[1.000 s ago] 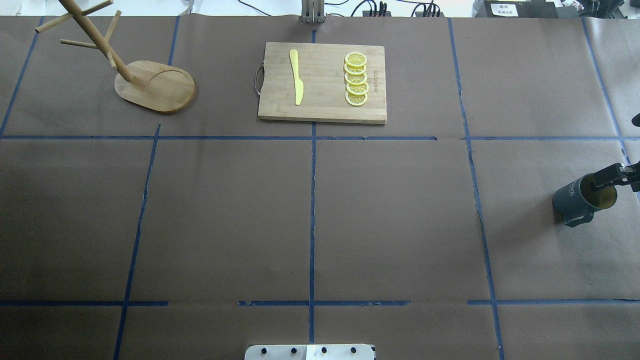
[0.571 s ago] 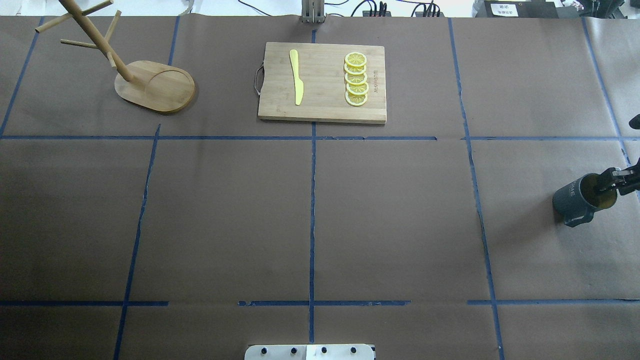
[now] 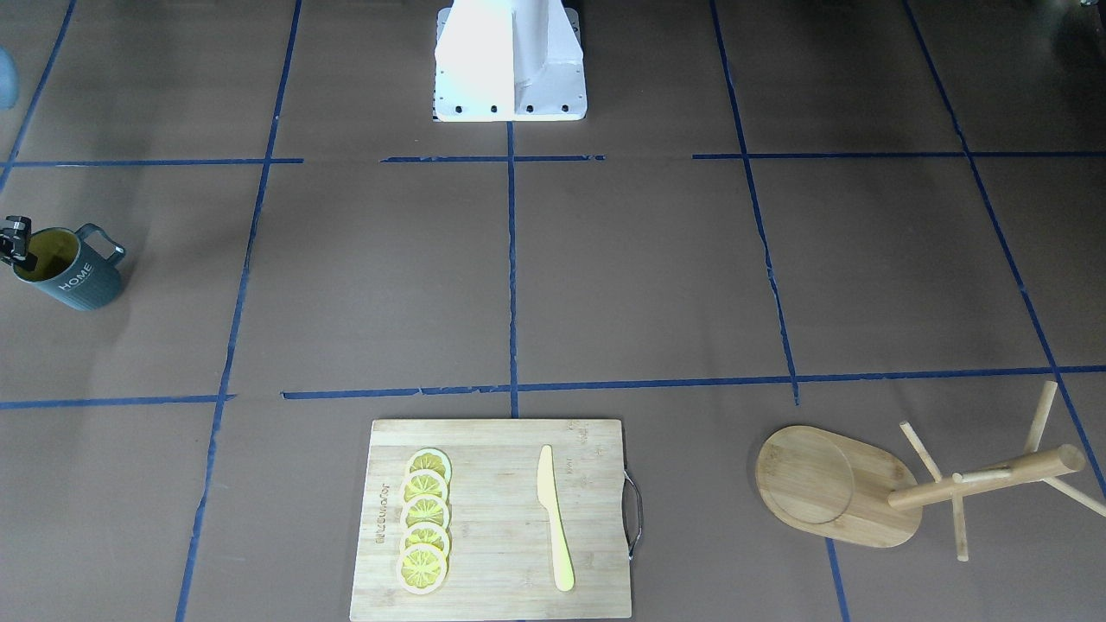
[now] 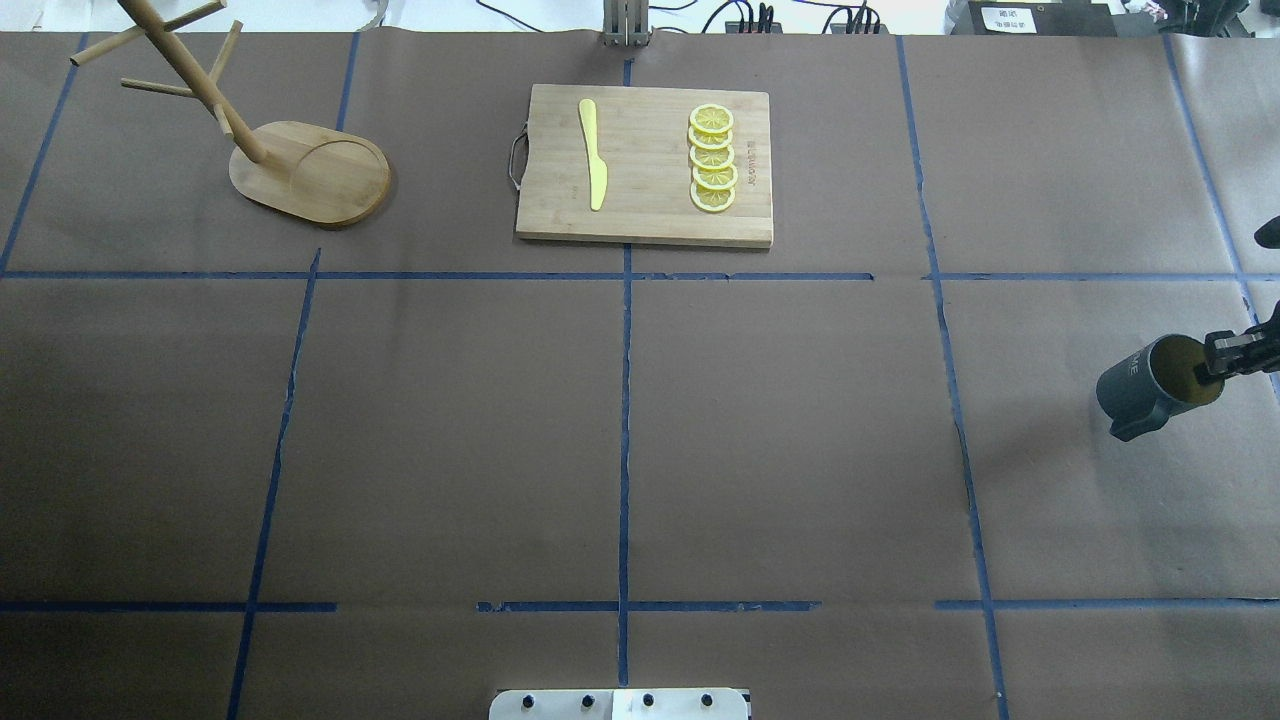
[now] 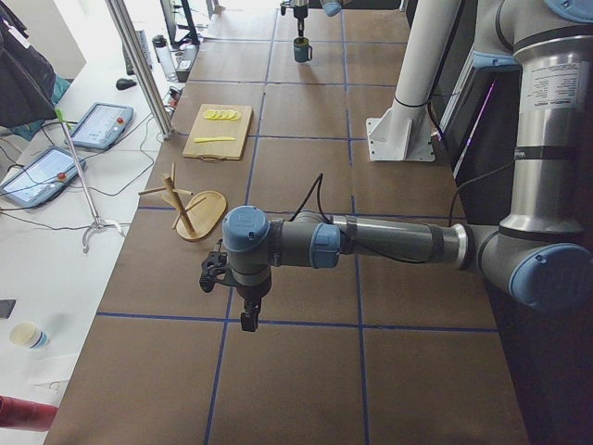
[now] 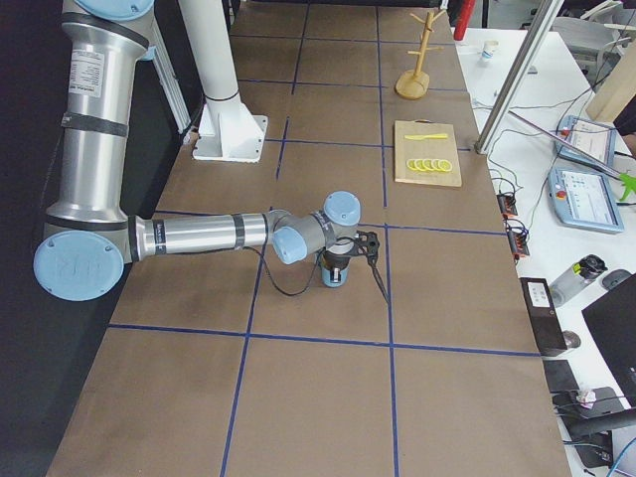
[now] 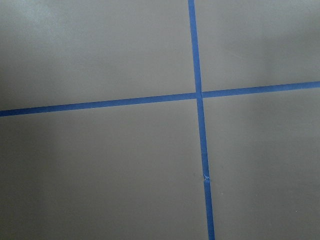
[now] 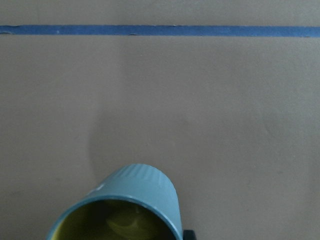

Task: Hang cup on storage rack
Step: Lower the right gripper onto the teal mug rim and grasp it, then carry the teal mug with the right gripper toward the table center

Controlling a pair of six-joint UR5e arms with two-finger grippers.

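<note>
Grasp step: right hand (image 4: 1222, 360) pinches the rim of the dark blue-grey ribbed cup (image 4: 1135, 388), tilted at the right edge of the desk (image 4: 780, 430); next, carry it to the far-left light bamboo storage rack (image 4: 310, 172); left hand (image 5: 248, 315) grip: empty; open or closed, cannot tell.

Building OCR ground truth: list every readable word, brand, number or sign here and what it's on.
"HOME": white lettering on the side of the cup, clear in the front-facing view.
Engraved mark on the cutting board, beside the lemon slices: too small to read.
White label on the black box beyond the table's far edge: blurred, unreadable.
Nothing else legible.
</note>
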